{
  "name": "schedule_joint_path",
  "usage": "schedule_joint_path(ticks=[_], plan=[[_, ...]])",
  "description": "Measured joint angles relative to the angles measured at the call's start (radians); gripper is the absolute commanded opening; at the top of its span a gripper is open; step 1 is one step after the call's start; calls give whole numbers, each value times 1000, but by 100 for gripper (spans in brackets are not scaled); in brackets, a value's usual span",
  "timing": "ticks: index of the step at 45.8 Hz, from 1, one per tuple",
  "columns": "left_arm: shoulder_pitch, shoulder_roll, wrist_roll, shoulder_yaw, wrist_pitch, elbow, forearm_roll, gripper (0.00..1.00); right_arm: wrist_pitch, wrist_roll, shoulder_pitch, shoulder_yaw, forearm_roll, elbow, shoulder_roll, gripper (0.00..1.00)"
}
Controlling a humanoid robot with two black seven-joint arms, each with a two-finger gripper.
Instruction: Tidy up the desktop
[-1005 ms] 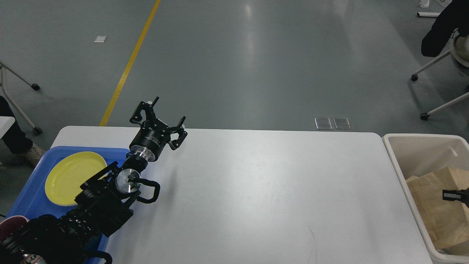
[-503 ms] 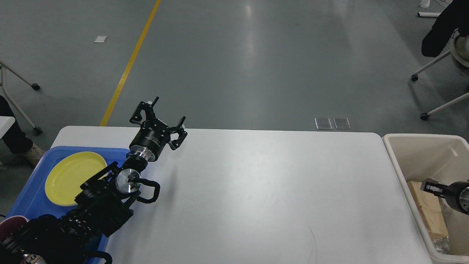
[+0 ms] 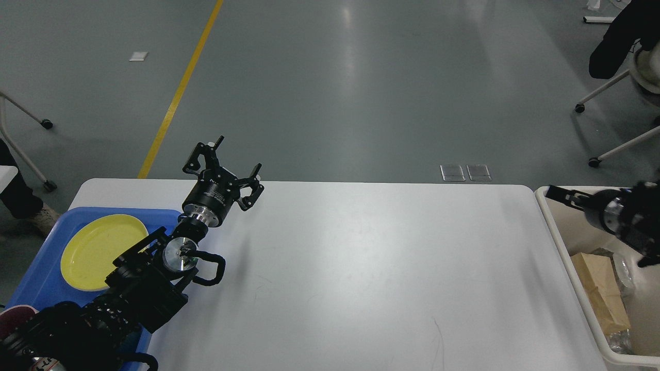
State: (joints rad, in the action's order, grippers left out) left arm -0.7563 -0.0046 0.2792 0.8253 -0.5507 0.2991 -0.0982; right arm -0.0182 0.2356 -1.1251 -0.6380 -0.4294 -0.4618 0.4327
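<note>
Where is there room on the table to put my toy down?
The table is bare between the left arm and the bin, from the far edge to the near one. The left side is crowded: the tray holds a yellow plate and the left pincer hangs above. The bin holds paper.

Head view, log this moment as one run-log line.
left hand open above desktop | right hand over beige bin, state unclear | brown paper bag in bin
</note>
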Motion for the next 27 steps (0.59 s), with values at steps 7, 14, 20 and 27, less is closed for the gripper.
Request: schedule_joint_path(ticks=[7,14,20,27], plan=[[0,0,0,0,0,0,0,98,-1,-2,-50,343,8,0,-179,100],[0,0,0,0,0,0,0,98,5,-7,-50,814,61,11,-362,100],[0,0,0,0,0,0,0,98,7,-5,-47,1115,121,9,-465,100],[0,0,0,0,0,0,0,98,6,-3,-7,1369,204,3,-491,100]])
